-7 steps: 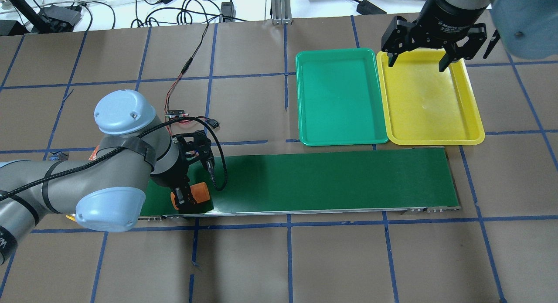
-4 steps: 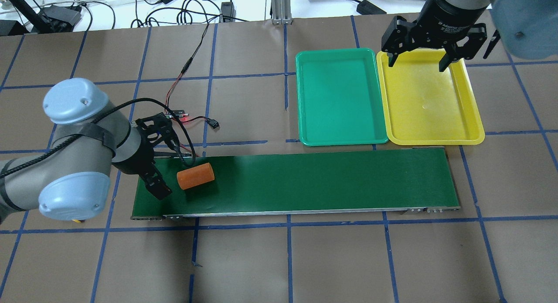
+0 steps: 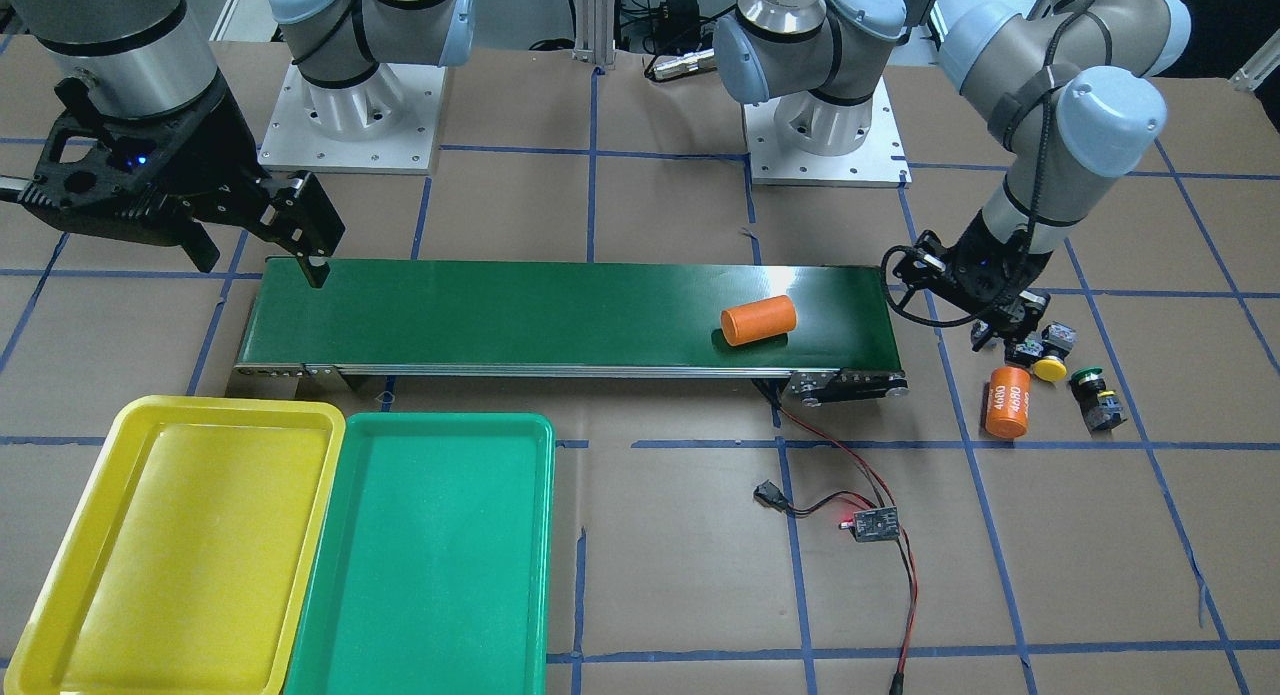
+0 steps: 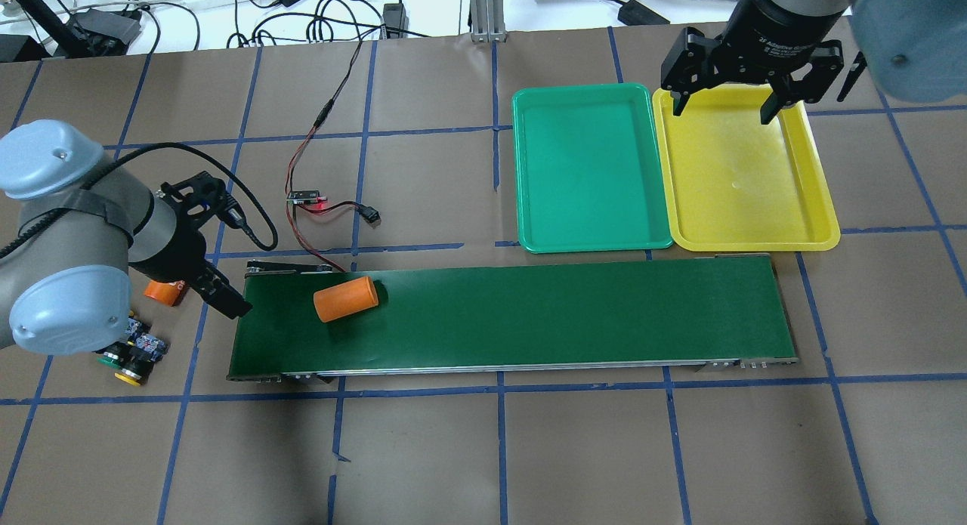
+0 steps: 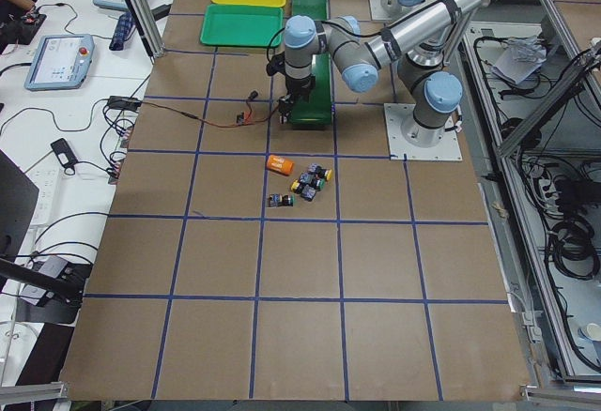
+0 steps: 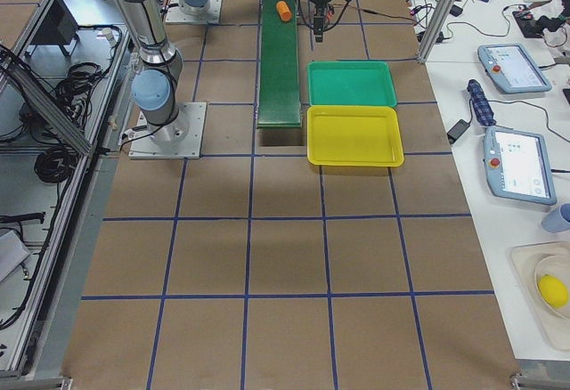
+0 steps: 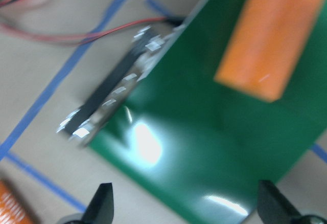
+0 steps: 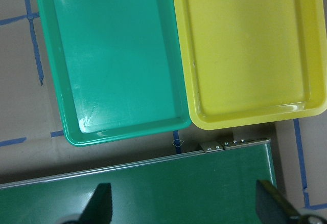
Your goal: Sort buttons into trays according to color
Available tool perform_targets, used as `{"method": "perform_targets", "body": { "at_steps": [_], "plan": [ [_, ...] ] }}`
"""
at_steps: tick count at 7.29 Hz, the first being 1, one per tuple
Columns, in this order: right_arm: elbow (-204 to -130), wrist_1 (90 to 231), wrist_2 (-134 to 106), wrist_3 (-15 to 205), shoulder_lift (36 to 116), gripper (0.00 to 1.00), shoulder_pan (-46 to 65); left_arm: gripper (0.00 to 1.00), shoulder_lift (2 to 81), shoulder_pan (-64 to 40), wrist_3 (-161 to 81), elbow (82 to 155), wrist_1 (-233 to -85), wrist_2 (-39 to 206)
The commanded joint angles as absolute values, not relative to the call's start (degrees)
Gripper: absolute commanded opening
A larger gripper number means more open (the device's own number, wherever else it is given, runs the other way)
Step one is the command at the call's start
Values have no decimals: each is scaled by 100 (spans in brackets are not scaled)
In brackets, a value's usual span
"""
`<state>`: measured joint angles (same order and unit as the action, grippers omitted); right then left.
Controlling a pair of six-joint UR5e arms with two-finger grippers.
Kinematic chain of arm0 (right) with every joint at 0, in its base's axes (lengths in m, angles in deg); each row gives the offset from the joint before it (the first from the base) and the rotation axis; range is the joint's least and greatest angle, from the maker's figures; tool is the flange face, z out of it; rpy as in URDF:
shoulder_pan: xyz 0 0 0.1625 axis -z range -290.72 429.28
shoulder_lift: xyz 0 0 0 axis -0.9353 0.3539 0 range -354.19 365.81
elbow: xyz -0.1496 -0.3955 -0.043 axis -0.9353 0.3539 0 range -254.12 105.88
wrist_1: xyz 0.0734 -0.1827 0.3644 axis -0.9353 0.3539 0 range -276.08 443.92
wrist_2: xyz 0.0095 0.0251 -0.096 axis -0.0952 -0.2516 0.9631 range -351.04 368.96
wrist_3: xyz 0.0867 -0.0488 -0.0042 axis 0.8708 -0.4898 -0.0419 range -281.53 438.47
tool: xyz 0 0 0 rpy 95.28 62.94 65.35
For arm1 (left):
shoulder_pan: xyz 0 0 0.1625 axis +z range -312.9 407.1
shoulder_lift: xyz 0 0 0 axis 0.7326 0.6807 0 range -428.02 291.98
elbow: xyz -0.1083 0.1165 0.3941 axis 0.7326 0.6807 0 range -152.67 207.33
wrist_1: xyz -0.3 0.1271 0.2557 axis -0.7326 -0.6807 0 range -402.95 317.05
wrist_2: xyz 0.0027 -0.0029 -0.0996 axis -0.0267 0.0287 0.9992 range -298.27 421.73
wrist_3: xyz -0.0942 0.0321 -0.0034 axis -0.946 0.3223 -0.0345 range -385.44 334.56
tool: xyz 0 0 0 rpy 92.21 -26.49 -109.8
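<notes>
Left gripper (image 7: 186,206): jaws spread, empty, over the conveyor belt's (image 4: 566,313) left end. Buttons (image 4: 130,353) sit on the table (image 4: 453,449) off that end, none sorted yet. An orange cylinder (image 4: 346,298) lies on the belt. A second cylinder (image 3: 1007,402), off the same end, reads "4680". Green tray (image 4: 521,170) and yellow tray (image 4: 823,200), beyond the belt's right half, hold no buttons. Right gripper (image 4: 721,111): spread, empty, above them.

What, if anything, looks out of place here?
An orange cylinder lies on its side on the conveyor belt, where a button would be expected; the buttons sit on the table past the belt's end.
</notes>
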<state>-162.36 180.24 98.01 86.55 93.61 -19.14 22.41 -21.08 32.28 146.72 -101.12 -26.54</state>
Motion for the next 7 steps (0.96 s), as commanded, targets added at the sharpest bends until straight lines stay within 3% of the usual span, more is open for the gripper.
{"method": "perform_targets", "body": {
  "at_steps": [1,6,7],
  "plan": [
    [-16236,18016,9808,8655,9370,100,-1914,100,2845,-1812,3125,14527,-9213,-2599],
    [-16236,18016,9799,8655,9370,100,-1914,100,3980,-1083,3081,14607,-8355,-2652],
    [-16236,18016,9808,8655,9361,100,-1914,89,4060,-1055,3098,14624,-8320,-2652]
  ]
}}
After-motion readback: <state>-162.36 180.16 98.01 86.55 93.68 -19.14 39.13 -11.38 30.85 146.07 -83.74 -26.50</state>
